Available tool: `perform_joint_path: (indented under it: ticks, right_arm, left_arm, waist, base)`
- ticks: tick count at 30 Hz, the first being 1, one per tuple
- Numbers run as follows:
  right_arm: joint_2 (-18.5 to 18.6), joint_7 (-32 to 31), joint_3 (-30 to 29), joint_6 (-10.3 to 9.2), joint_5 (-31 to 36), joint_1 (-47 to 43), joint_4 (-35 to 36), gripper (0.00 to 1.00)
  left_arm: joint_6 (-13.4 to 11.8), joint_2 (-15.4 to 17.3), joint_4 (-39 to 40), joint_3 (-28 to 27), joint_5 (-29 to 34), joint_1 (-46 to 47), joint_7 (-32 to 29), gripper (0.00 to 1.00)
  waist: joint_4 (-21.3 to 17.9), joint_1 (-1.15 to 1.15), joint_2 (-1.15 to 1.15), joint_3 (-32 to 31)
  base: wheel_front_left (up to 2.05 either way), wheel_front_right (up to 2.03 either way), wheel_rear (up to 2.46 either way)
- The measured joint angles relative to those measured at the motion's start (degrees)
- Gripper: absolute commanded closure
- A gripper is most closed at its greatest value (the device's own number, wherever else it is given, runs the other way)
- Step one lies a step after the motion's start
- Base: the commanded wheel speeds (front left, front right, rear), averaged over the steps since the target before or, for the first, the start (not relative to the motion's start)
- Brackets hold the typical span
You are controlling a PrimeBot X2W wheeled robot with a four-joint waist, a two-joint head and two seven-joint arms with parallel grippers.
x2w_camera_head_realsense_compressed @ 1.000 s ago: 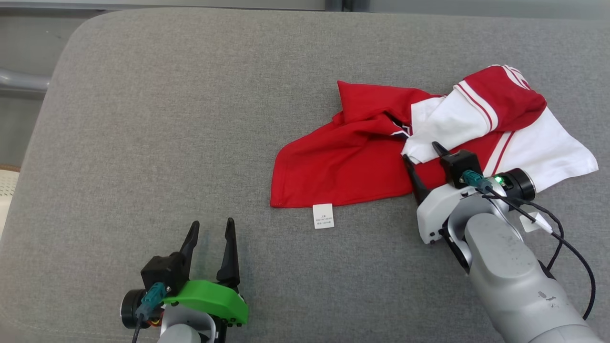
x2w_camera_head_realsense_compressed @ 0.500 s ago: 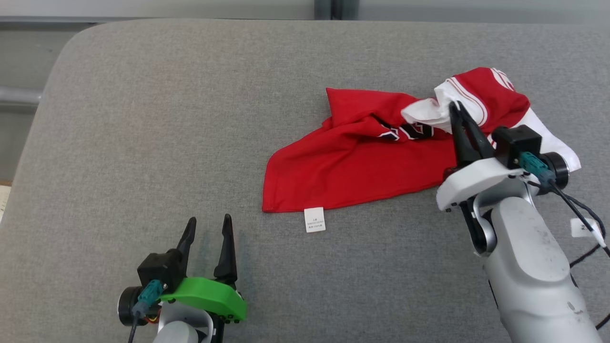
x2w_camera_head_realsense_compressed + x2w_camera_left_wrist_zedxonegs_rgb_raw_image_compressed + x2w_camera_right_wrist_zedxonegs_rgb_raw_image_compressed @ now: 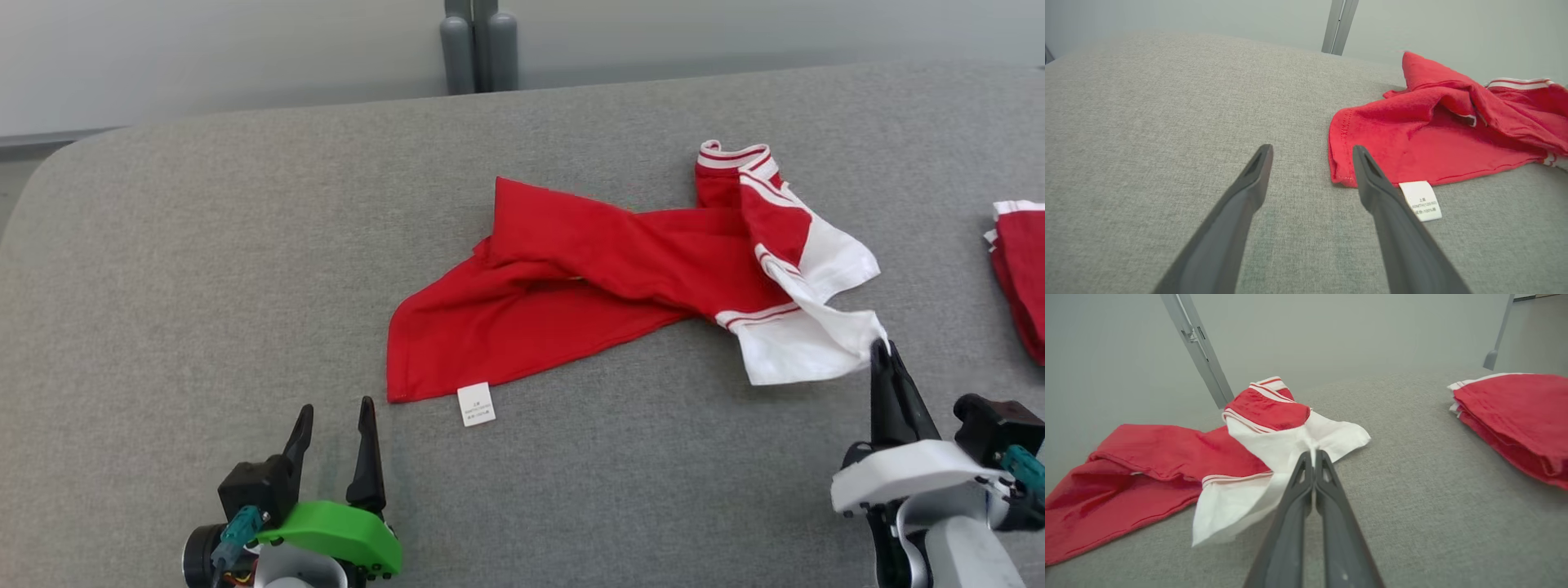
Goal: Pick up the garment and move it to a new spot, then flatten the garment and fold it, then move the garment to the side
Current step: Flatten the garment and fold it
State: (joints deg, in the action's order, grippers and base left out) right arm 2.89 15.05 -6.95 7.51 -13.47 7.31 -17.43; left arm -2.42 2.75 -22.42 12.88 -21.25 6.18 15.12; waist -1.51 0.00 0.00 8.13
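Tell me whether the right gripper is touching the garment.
Touching. In the right wrist view the right gripper is shut on a white corner of the garment, with the cloth pinched between its tips.

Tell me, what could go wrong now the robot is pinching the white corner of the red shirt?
1. The right gripper pinches just the tip of the white corner of the garment, so it might slip out when pulled.
2. The left gripper is open and apart from the cloth, so the garment may drag along twisted.
3. A folded red pile lies close on the right and could get bumped.
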Motion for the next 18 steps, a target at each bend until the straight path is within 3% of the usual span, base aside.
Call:
perform_joint_path:
  ticks: [2, 3, 4, 5, 9, 18]
  right_arm:
    - [0.0, 0.0, -1.0, 0.00, -0.5, -1.2, -1.2, 1.00]
    - [0.0, 0.0, -1.4, 0.00, -0.2, -1.7, -1.8, 0.73]
    - [0.0, 0.0, -1.6, 0.00, 0.2, -1.8, -2.4, 0.09]
    - [-0.1, 0.0, -2.1, 0.00, 0.2, -1.9, -3.0, 0.00]
    - [0.1, 0.0, -4.3, -0.01, 1.5, -1.5, -1.6, 0.00]
    - [0.0, 0.0, 0.7, -0.01, 2.2, 0.1, 6.7, 0.00]
  left_arm:
    - [0.1, 0.0, -0.3, -0.5, 0.3, -0.3, 0.0, 0.00]
    - [0.1, 0.0, -0.5, -0.6, 0.4, -0.4, 0.0, 0.00]
    - [0.1, 0.0, -0.6, -0.7, 0.5, -0.4, 0.0, 0.00]
    - [0.1, 0.0, -0.7, -0.9, 0.7, -0.4, 0.0, 0.00]
    - [0.1, 0.0, -1.3, -1.5, 1.0, -0.6, 0.0, 0.00]
    - [0.3, 0.0, -1.5, -2.0, 2.6, -0.9, 0.0, 0.00]
  waist:
    - [-1.1, 0.00, 0.00, -0.6]
    - [-1.6, 0.00, 0.00, -0.9]
    - [-2.0, 0.00, 0.00, -1.1]
    - [-2.4, 0.00, 0.00, -1.3]
    - [-3.4, 0.00, 0.00, -2.4]
    - [-3.6, 0.00, 0.00, -2.9]
  base:
    - [0.00, 0.00, 0.00]
    - [0.00, 0.00, 0.00]
    - [0.00, 0.00, 0.00]
    - [0.00, 0.00, 0.00]
    - [0.00, 0.00, 0.00]
    - [0.00, 0.00, 0.00]
